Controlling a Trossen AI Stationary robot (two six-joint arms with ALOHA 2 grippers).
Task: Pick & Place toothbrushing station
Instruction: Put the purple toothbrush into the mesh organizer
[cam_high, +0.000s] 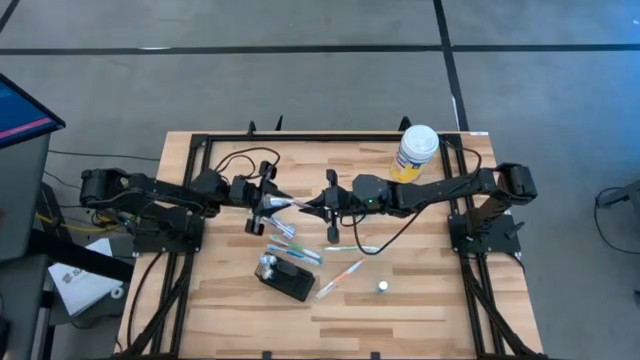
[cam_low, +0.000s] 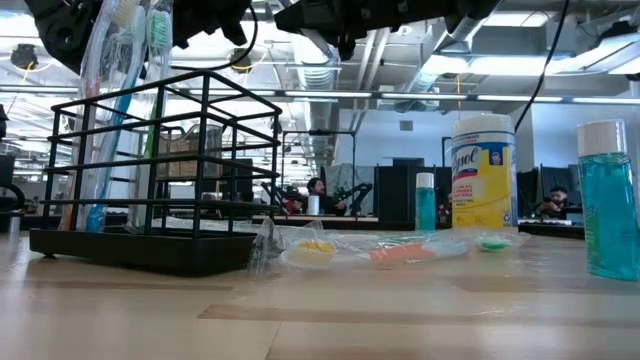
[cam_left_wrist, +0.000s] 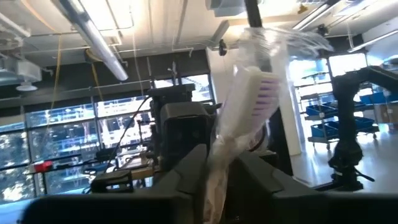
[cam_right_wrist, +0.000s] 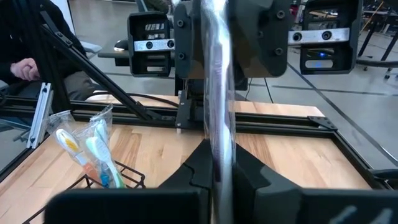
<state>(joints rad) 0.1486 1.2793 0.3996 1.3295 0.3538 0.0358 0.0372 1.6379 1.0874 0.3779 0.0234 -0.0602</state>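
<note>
A yellow canister (cam_low: 484, 172), sitting right of centre in the low view, is showing the brand "Lysol" in blue script on its label. Nothing else is reading clearly in any view.

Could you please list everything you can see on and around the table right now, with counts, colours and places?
toothbrushing station: one, black wire holder, front-centre of table, wrapped toothbrushes standing in it.
wrapped toothbrush: one, white with purple bristles, held between both grippers above the table.
loose wrapped toothbrushes: several, mixed colours, lying mid-table beside the station.
wipes canister: one, yellow with white lid, back right.
small bottles: two, blue-green, one front right, one farther back.
table: one, light wood.
left gripper: shut on wrapped toothbrush.
right gripper: shut on wrapped toothbrush.
</note>
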